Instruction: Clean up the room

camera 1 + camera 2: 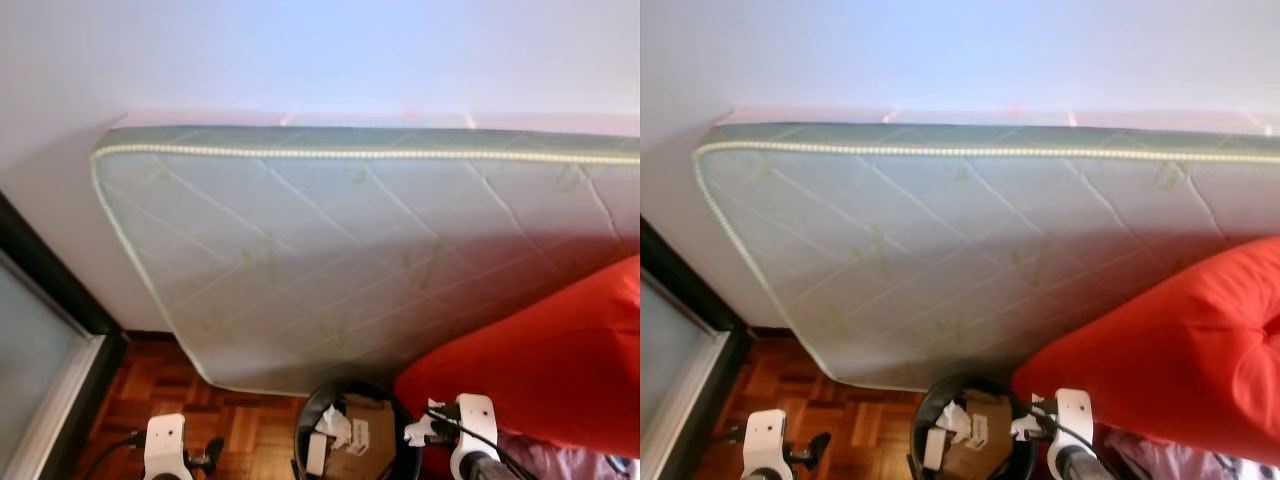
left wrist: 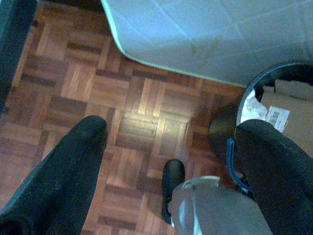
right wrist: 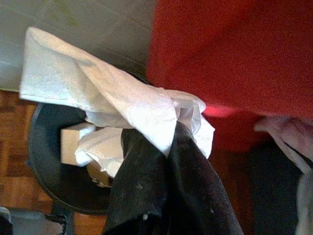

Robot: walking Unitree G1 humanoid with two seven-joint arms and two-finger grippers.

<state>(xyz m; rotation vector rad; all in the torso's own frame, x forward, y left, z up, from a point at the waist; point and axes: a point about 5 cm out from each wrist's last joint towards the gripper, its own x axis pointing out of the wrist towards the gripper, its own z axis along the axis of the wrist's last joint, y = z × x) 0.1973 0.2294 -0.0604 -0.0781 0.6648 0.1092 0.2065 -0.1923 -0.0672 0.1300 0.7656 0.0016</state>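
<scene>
One crumpled white tissue (image 3: 122,105) is clenched in the jaws of my right gripper (image 3: 168,137), just above the round black trash bin (image 1: 305,420) at the lower centre of the head views. I judge the drop step is in hand; next I should release over the opening, not the rim. My left gripper (image 2: 171,147) hangs with jaws apart over the parquet floor (image 2: 137,107). Behind stands a quilted mattress (image 1: 330,250), and a soft red cushion (image 1: 540,360) lies at the lower right.
</scene>
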